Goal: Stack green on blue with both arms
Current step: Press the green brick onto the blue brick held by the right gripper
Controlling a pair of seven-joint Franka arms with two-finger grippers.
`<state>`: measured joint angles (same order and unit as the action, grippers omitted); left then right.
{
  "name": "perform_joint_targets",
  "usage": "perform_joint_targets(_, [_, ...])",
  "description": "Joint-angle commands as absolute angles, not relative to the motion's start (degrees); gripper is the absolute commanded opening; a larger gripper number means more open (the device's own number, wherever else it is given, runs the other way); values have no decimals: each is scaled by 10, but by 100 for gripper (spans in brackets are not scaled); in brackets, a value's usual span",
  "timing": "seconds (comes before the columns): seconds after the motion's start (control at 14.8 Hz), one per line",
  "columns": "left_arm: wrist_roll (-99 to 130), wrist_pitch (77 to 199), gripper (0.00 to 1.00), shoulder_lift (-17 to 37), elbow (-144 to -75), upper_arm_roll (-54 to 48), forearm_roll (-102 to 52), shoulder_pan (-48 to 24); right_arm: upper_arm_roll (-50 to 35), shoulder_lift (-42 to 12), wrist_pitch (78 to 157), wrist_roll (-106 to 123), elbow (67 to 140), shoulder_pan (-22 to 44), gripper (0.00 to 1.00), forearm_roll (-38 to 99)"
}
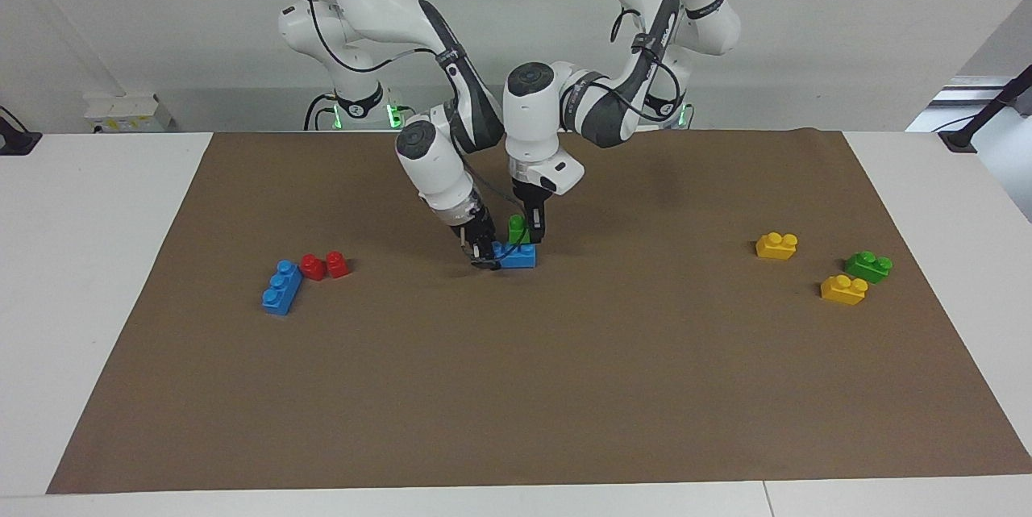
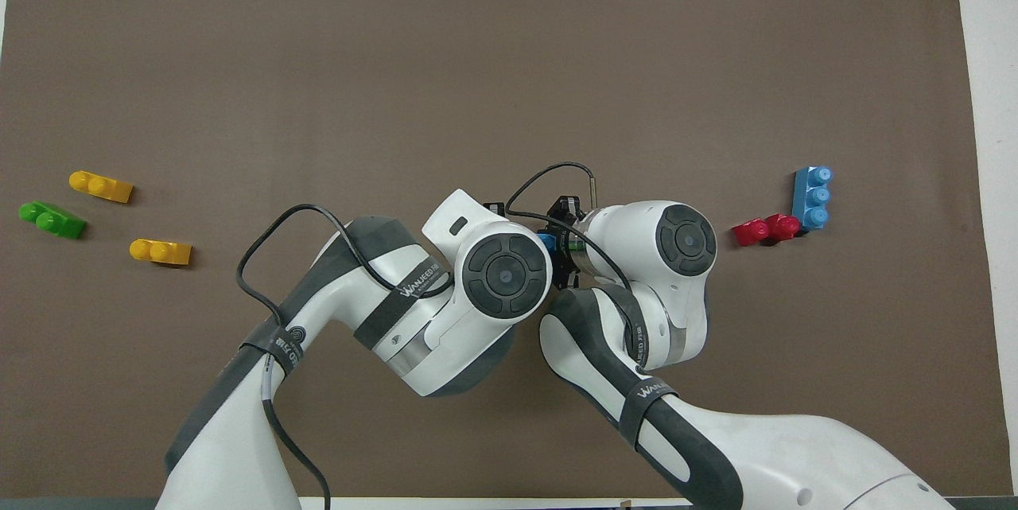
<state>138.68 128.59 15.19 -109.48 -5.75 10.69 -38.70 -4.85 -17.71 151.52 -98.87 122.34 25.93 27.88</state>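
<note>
In the facing view the blue brick (image 1: 516,256) lies on the brown mat (image 1: 516,388) near the middle of the table. The green brick (image 1: 517,228) stands on top of it. My left gripper (image 1: 528,235) comes straight down and is shut on the green brick. My right gripper (image 1: 484,252) leans in low and is shut on the blue brick's end toward the right arm's end of the table. In the overhead view both wrists cover the bricks; only a bit of the blue brick (image 2: 546,240) shows between them.
A second blue brick (image 1: 281,286) and two red bricks (image 1: 325,265) lie toward the right arm's end. Two yellow bricks (image 1: 776,245) (image 1: 843,289) and a second green brick (image 1: 868,265) lie toward the left arm's end.
</note>
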Motion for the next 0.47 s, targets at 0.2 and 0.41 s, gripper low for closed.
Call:
perform_joint_targets(0.2, [1404, 1303, 0, 171, -1085, -48, 133, -397, -50, -191, 1545, -987, 1237, 261, 0, 287])
perform_joint_targets(0.41, [1407, 1310, 0, 172, -1085, -48, 134, -396, -50, -191, 1545, -977, 1239, 260, 0, 287])
